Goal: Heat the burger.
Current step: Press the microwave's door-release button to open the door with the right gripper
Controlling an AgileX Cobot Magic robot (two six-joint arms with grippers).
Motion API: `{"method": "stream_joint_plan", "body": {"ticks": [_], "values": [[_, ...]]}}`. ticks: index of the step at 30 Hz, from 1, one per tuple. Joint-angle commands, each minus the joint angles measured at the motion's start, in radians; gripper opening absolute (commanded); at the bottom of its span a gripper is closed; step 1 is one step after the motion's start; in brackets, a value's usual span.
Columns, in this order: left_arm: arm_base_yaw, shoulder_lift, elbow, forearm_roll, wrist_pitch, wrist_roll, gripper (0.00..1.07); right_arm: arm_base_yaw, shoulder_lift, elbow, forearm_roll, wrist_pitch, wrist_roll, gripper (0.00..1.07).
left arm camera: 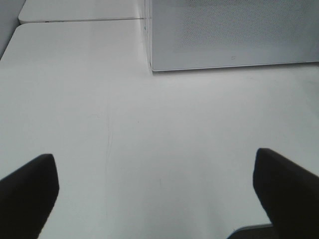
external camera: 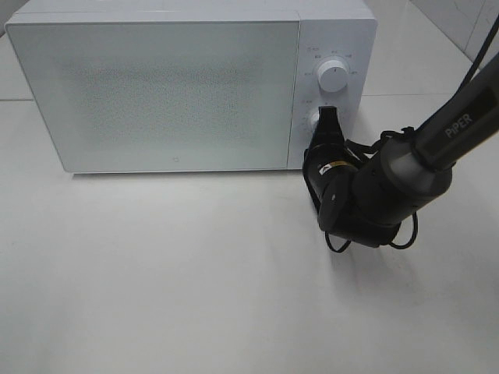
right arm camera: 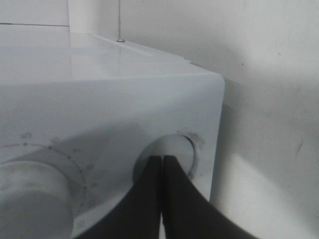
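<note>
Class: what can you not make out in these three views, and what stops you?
- Burger: in no view; the closed microwave door would hide anything inside.
- Lower knob: in the exterior view, mostly covered by the right gripper.
- Dial markings: exterior view, too small to read.
- Left gripper: outside the exterior view; its wrist view cuts off the open fingers.

The right end effector is covering most of the microwave's lower dial, and its closed fingertips are hiding part of that dial in the right wrist view. There the upper dial is blurring and running off the picture's edge. The dial markings are proving too small to read. The left end effector's fingers are being cut off by the frame.
</note>
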State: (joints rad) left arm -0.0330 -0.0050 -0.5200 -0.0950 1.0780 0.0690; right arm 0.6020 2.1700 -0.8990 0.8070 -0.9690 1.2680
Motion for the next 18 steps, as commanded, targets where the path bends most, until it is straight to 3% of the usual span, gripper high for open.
{"method": "stream_joint_plan", "body": {"ticks": [1, 18], "values": [[0.004, -0.015, 0.002, -0.001, -0.004, -0.004, 0.98, -0.003, 0.005, -0.035, -0.015, -0.04, -0.015, 0.0], [0.004, -0.015, 0.002, -0.001, -0.004, -0.004, 0.98, -0.029, 0.04, -0.123, 0.013, -0.136, -0.073, 0.0]]}}
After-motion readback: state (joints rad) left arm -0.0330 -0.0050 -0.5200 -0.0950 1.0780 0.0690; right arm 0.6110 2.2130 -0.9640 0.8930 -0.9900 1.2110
